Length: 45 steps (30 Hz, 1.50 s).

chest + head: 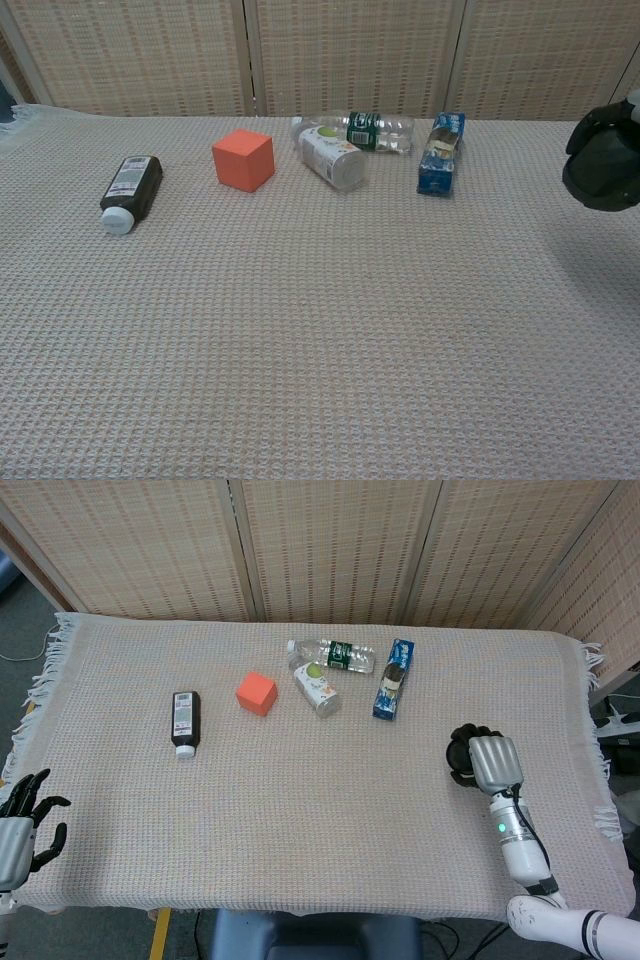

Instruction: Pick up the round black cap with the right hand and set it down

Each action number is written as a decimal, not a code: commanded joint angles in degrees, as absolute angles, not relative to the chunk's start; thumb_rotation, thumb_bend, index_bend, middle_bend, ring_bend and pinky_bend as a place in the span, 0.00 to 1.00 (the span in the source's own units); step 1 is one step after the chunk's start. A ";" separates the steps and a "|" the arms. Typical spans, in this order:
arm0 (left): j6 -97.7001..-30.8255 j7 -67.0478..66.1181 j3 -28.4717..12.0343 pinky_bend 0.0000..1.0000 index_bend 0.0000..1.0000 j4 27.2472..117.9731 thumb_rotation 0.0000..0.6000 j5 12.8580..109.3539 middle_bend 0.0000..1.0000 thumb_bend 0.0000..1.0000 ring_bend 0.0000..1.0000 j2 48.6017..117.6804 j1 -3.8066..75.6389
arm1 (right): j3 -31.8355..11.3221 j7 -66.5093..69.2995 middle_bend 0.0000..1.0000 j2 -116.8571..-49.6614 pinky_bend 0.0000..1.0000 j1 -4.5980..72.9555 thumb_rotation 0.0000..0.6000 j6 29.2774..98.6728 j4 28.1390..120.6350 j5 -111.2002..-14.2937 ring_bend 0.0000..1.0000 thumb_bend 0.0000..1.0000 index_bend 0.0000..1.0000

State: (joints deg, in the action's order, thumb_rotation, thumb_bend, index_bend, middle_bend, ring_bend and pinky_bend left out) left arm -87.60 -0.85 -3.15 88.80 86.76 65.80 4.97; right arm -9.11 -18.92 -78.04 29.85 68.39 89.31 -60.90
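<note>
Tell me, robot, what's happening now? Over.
Right robot hand holds round black cap, off the cloth. Left robot hand open, idle. Nothing in the way.

Two robot hands are showing in the head view: the left hand [22,825] at the lower left edge of the frame and the right hand [487,764] at the lower right. One round black cap [603,158] is sitting within the right hand's fingers [465,752]. Across the upper middle of the worktop [300,810], three bottles are lying on their sides: a dark bottle [185,721], a clear water bottle [333,655] and a small white bottle [317,689]. One orange cube [256,693] and one blue carton [393,678] are lying there too.
</note>
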 commanded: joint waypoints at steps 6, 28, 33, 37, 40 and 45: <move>-87.94 -0.40 -3.30 0.31 0.38 88.75 1.00 86.67 0.06 0.48 0.07 65.72 4.84 | -7.60 26.45 0.67 -80.83 0.97 28.10 1.00 76.75 79.87 -91.24 0.73 0.41 0.81; -87.65 -0.86 -3.25 0.31 0.38 88.95 1.00 86.52 0.06 0.48 0.07 65.76 4.87 | -10.33 -15.76 0.67 -78.26 0.98 28.07 1.00 64.81 86.42 -62.51 0.73 0.41 0.81; -87.63 -0.88 -3.22 0.31 0.38 88.98 1.00 86.59 0.06 0.48 0.07 65.78 4.89 | -10.40 -12.34 0.67 -77.96 0.98 27.84 1.00 64.52 86.72 -64.28 0.73 0.41 0.81; -87.58 -0.93 -3.09 0.31 0.38 89.07 1.00 86.78 0.06 0.48 0.07 65.79 4.91 | -10.92 0.37 0.67 -74.89 0.99 27.13 1.00 61.55 90.27 -68.06 0.73 0.41 0.81; -87.60 -0.70 -3.13 0.31 0.38 89.09 1.00 86.73 0.06 0.48 0.07 65.73 4.89 | -11.51 -1.73 0.67 -76.59 0.99 26.44 1.00 66.53 86.87 -70.26 0.73 0.41 0.81; -87.71 -0.64 -3.26 0.31 0.38 89.09 1.00 86.49 0.07 0.48 0.07 65.65 4.81 | -13.71 -15.60 0.67 -86.23 0.99 25.61 1.00 80.80 74.20 -71.87 0.73 0.41 0.81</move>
State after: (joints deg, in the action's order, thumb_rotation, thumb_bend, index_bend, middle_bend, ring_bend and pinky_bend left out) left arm -87.71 -0.63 -3.25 89.09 86.50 65.66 4.81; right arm -11.51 -0.84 -79.03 26.77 69.14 84.22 -68.59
